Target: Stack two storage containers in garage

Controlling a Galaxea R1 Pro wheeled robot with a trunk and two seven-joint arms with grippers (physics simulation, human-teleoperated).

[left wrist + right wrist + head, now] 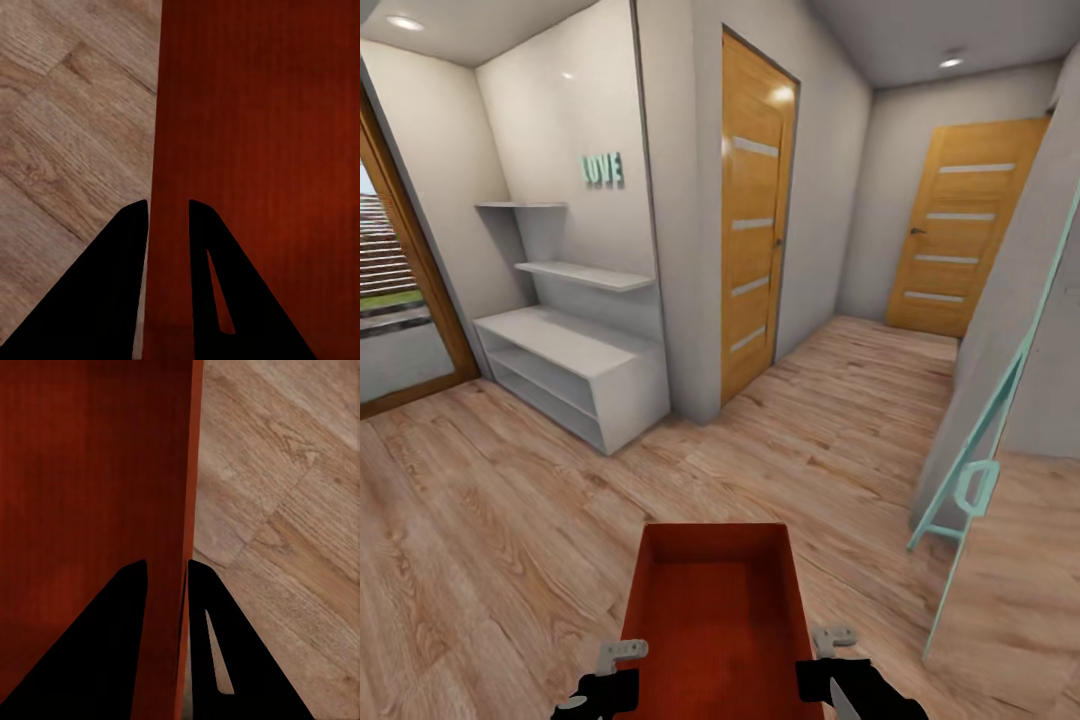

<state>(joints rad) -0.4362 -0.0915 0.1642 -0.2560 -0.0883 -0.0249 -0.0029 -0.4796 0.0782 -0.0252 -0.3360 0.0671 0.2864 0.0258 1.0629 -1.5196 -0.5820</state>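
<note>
Between the two grippers, low and close in front of the robot in the head view, hung one storage container (712, 610) — an orange-red, open-topped bin carried above the light wood plank floor (510, 520) of a hallway. The left gripper (622, 655) stood at the container's left wall and the right gripper (832, 640) at its right wall, both near the end closest to the robot. In the left wrist view the left gripper (169, 214) had its fingers narrowed astride the thin wall of the container (255, 150), one finger outside and one inside; the right wrist view showed the right gripper (166, 574) pinching the opposite wall of the container (90, 472) the same way. Each therefore looked clamped on a rim wall, not spread wide.

Ahead of the container stood a white low shelf unit (575, 375), a wooden door (755, 215) beyond it, and a second wooden door (965, 225) at the hall's far end; a pale teal frame (985, 460) leaned against the wall to the container's right.

Judged from its thin, straight walls, the bin was probably light and fairly stiff, though smooth plastic could slip — pinching both long walls opposite each other seemed the sound hold, since the far end overhung unsupported and might tip downward.
</note>
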